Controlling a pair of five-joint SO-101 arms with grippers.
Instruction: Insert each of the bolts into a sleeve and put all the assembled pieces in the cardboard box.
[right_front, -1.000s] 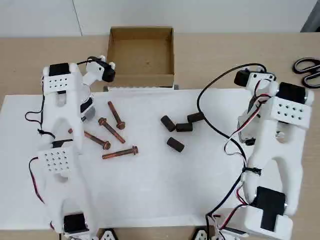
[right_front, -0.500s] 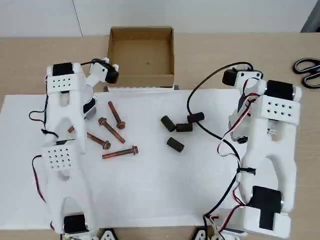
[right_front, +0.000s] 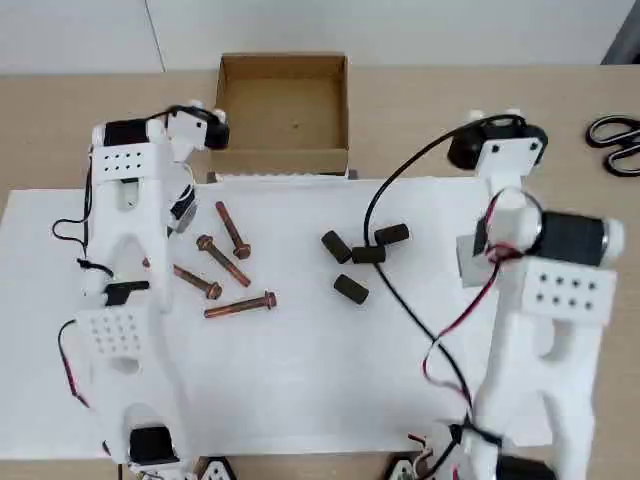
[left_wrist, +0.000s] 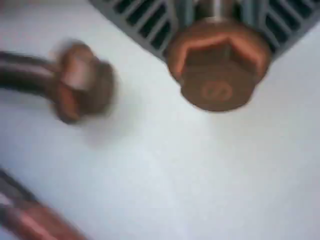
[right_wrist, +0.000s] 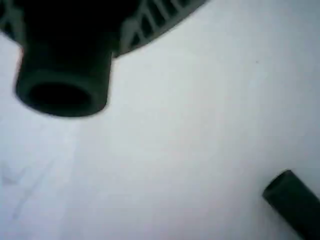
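Note:
My left gripper (left_wrist: 215, 20) is shut on a copper bolt (left_wrist: 217, 65), whose hex head faces the wrist camera just above the white sheet. Another bolt head (left_wrist: 82, 87) lies close beside it. In the high view the left gripper (right_front: 180, 212) sits at the left end of several loose bolts (right_front: 222, 260). My right gripper (right_wrist: 75, 30) is shut on a black sleeve (right_wrist: 62, 80), its open bore showing. A second sleeve (right_wrist: 292, 200) lies farther off on the sheet. Several loose sleeves (right_front: 350, 289) lie mid-sheet, left of the right gripper (right_front: 472, 258).
The open cardboard box (right_front: 283, 155) stands at the back, just beyond the white sheet (right_front: 300, 380) and close to the left arm. Scissors (right_front: 615, 140) lie at the far right on the wooden table. A black cable (right_front: 385, 200) loops over the sheet near the sleeves.
The right arm has swung: its wrist end has moved toward the back and its body toward the front. The left arm's upper part shifted slightly toward the back. Loose bolts and sleeves stayed put.

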